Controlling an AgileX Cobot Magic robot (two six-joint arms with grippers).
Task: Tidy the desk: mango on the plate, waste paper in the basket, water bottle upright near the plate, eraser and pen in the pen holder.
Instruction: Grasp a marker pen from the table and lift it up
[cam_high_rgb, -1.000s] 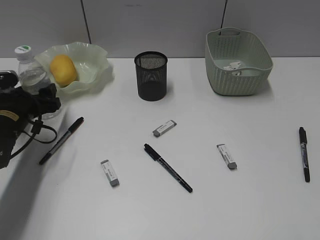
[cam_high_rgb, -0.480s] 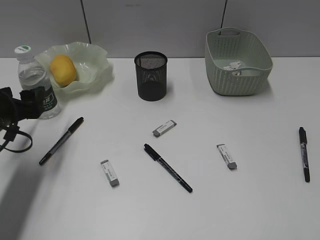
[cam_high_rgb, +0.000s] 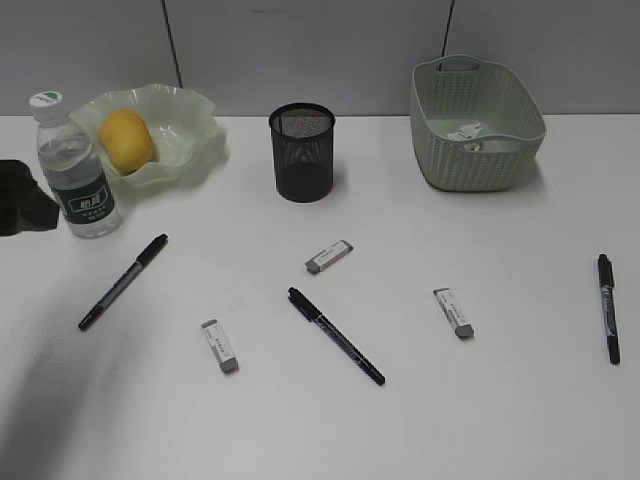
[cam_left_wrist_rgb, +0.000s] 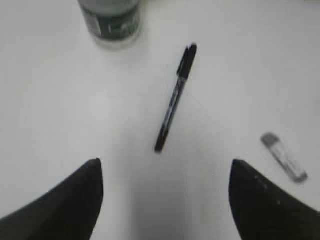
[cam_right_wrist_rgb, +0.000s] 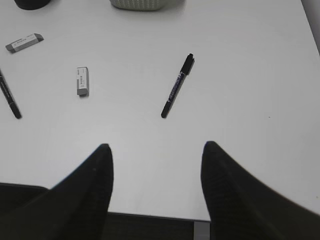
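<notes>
Now I see the bottle (cam_high_rgb: 78, 172) standing upright on the desk (cam_high_rgb: 420, 420), just beside the plate (cam_high_rgb: 185, 135) at its left, white cap on top. My left wrist view shows its base (cam_left_wrist_rgb: 111, 21) at the top edge. The mango (cam_high_rgb: 126, 138) lies in the plate. The paper (cam_high_rgb: 466, 132) sits in the basket (cam_high_rgb: 520, 155) at the back right. The holder (cam_high_rgb: 302, 153) stands between plate and basket, and I cannot tell whether anything is in it.

Three pens lie loose on the desk: one (cam_high_rgb: 124, 281) near the bottle, also seen from the left wrist (cam_left_wrist_rgb: 175, 97); one (cam_high_rgb: 336, 336) in the middle; one (cam_high_rgb: 608, 307) at the far right, also in the right wrist view (cam_right_wrist_rgb: 178, 85). Three erasers lie flat too: the left one (cam_high_rgb: 219, 346), the middle one (cam_high_rgb: 329, 256) and the right one (cam_high_rgb: 454, 312).

My left pincer (cam_left_wrist_rgb: 165, 170) is spread wide and empty, hanging over bare desk with the near pen beyond its tips; in the exterior view only a dark blur (cam_high_rgb: 20, 198) shows at the left edge, beside the bottle but apart from it. My right pincer (cam_right_wrist_rgb: 156, 150) is also spread and empty above the desk's near edge.
</notes>
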